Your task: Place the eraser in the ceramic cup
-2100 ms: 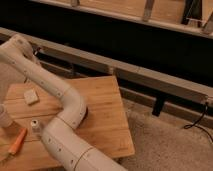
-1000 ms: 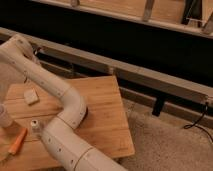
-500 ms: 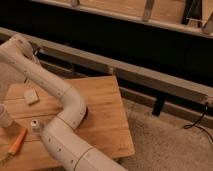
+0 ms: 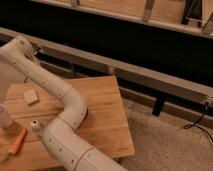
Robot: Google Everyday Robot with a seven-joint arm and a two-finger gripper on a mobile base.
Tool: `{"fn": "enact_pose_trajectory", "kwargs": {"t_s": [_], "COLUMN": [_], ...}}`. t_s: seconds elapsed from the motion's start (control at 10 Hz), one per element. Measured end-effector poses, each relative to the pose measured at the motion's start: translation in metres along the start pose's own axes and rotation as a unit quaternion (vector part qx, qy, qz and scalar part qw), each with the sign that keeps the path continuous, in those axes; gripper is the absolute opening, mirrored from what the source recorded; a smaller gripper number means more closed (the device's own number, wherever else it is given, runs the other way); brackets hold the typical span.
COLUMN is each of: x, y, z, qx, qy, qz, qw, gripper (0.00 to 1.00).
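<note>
The pincer [image 4: 30,49] sits at the far end of the pale arm [image 4: 55,90], at about 10 o'clock in the view, just past the back left corner of the wooden surface [image 4: 102,107]. It is closed, and nothing shows in its grip; it touches none of the things on the surface.

From the pincer the arm runs down toward 4 o'clock to a bent elbow over the middle of the surface, then turns back toward 6 o'clock, where its thick lower section leaves the view.

The eraser [image 4: 31,96] lies flat on the surface at about 6 o'clock from the pincer, near the back left corner, just left of the arm and apart from it. The ceramic cup [image 4: 3,118] stands at 7 o'clock from the eraser, cut off by the left edge of the view. A small white cylinder [image 4: 36,125] stands upright at 6 o'clock from the eraser, close against the arm's lower section. An orange stick [image 4: 18,142] lies at 7 o'clock from the cylinder, near the front left edge.

Behind the surface a metal rail [image 4: 150,77] crosses the view, and a dark cable [image 4: 197,120] trails over the speckled floor [image 4: 170,145] at 3 o'clock.
</note>
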Motion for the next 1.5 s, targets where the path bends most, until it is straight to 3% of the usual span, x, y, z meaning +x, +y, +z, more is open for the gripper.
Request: {"fn": "enact_pose_trajectory", "kwargs": {"t_s": [0.3, 0.6, 0.8, 1.1, 1.5], "x": [0.022, 0.028, 0.020, 0.005, -0.001], "y": [0.027, 0.058, 0.076, 0.092, 0.115], "z": [0.023, 0.022, 0.006, -0.022, -0.042], "qx": [-0.047, -0.077, -0.076, -0.061, -0.058], "qy": [0.042, 0.064, 0.063, 0.054, 0.052], "qz": [-0.044, -0.101, -0.136, -0.167, -0.188], "qw": [0.9971, 0.9898, 0.9858, 0.9826, 0.9791], "gripper": [0.00, 0.00, 0.00, 0.00, 0.00]}}
